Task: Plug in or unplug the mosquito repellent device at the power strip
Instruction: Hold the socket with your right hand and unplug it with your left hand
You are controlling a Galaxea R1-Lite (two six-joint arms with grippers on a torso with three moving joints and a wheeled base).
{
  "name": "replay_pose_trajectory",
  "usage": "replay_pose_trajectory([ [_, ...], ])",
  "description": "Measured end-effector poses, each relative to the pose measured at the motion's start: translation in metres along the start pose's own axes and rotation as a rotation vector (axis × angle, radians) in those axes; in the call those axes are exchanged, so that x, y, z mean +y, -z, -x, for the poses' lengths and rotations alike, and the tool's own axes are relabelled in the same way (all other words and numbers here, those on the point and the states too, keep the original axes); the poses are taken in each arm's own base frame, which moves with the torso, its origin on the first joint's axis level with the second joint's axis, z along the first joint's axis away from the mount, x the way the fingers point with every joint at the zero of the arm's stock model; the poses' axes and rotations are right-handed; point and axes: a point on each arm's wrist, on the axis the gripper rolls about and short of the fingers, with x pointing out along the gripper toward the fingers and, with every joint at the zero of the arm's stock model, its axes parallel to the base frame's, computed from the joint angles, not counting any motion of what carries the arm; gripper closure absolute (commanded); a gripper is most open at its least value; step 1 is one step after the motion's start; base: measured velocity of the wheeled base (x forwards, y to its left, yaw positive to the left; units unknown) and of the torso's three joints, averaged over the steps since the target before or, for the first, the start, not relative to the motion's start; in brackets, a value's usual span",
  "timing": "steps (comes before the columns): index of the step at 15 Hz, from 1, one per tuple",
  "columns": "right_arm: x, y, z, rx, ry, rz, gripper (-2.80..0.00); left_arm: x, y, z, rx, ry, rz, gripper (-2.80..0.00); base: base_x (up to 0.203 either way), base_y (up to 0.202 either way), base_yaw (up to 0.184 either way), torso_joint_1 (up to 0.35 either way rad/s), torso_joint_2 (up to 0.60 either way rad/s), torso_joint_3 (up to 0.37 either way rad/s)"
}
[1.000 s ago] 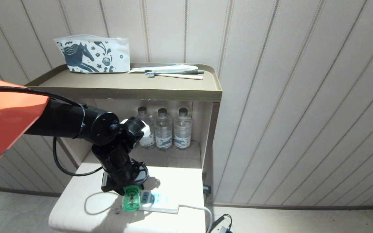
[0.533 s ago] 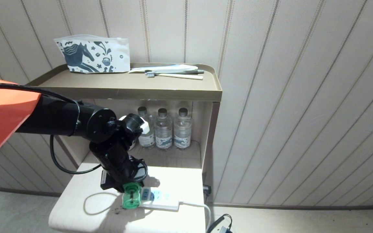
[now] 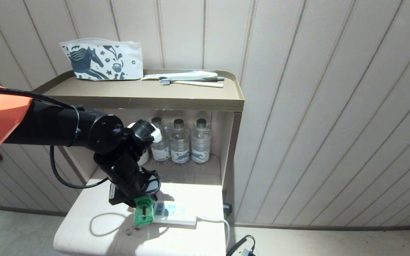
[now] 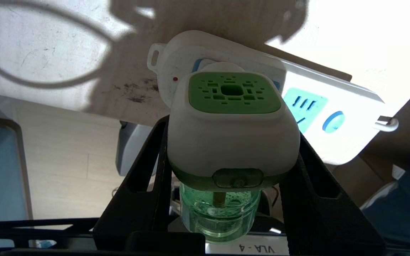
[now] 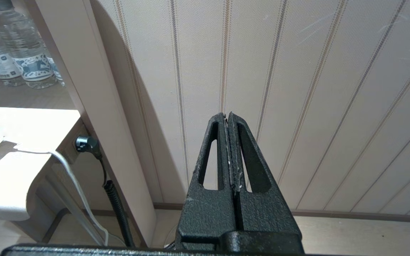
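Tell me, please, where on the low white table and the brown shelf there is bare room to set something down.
On the low table, the patch beside the power strip, toward the robot's left, is bare. The brown shelf is bare in front of the horse-print pouch and the toothbrushes. Crowded: the strip's end, where the left hand grips the mosquito repellent device.

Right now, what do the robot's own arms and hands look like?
The left arm is a black cylinder behind an orange shell, with a round black joint and a black cable looping beneath. The left hand has matte black triangular fingers with cut-out slots; a label below reads "VLA-4". The right hand has the same black slotted fingers.
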Motion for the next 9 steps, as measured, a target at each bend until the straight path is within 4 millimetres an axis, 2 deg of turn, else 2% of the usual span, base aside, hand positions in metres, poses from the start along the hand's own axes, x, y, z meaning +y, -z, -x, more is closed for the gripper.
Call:
replay_pose_trajectory([
  [9,0.0000,-0.0001,0.0000,-0.001,-0.001,0.002,0.00,-0.0033,-0.0033,-0.0003,-0.004,0.008,0.002,0.00,0.000,0.000,0.000,0.000,0.00,0.000],
])
